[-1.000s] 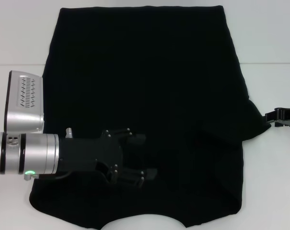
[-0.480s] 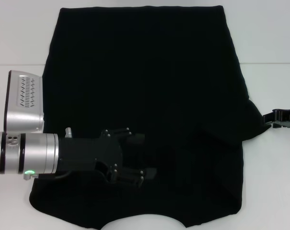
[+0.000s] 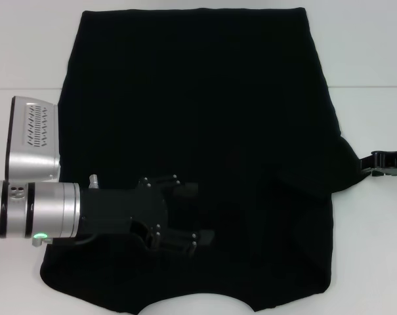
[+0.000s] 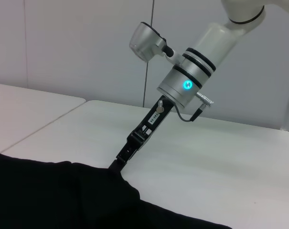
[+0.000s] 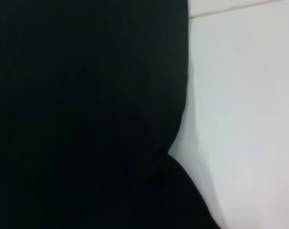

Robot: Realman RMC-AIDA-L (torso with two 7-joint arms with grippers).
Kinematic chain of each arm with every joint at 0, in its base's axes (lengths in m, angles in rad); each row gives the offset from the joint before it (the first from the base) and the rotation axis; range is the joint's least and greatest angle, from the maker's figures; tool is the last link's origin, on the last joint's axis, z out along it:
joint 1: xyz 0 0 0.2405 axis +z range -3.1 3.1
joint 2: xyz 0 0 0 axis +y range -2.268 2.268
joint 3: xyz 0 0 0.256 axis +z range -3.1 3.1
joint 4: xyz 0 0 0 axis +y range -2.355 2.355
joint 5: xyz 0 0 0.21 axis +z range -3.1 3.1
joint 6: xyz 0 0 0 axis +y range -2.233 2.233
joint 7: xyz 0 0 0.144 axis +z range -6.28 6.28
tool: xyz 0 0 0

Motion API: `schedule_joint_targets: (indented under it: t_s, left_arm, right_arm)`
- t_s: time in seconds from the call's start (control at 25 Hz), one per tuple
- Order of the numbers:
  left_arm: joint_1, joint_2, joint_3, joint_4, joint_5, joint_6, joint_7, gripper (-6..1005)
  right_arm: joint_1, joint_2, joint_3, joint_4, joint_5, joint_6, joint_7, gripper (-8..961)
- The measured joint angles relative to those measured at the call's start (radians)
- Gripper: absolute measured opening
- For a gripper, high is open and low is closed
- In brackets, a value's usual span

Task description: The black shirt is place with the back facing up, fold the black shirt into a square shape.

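One black shirt [image 3: 205, 131], two robot hands, left hand [image 3: 185, 216], right hand [image 3: 372, 163], one white table [image 3: 375, 243]

Bare white table [image 3: 375, 262] lies open right of the black shirt [image 3: 205, 118] (the left gripper [image 3: 185, 216] overhangs its near-left part).

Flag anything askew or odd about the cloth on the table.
The black cloth T-shirt lies mostly flat, but its right sleeve bunches into a point at the right gripper. The left gripper sits open over it.

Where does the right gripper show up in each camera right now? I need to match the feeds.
Head view: right gripper at the right edge, against the black shirt sleeve tip.
Left wrist view: right gripper centre, reaching down to the shirt.
Right wrist view: not visible.
Shared landmark: the sleeve tip.
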Motion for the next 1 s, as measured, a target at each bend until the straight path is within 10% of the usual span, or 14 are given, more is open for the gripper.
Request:
schedule_joint_targets:
  t_s: [1.0]
  left_arm:
    - [0.002,0.000,-0.002,0.002,0.000,-0.001,0.000,932]
  right_arm:
    - [0.026,0.006,-0.041,0.008,0.000,0.005,-0.002,10]
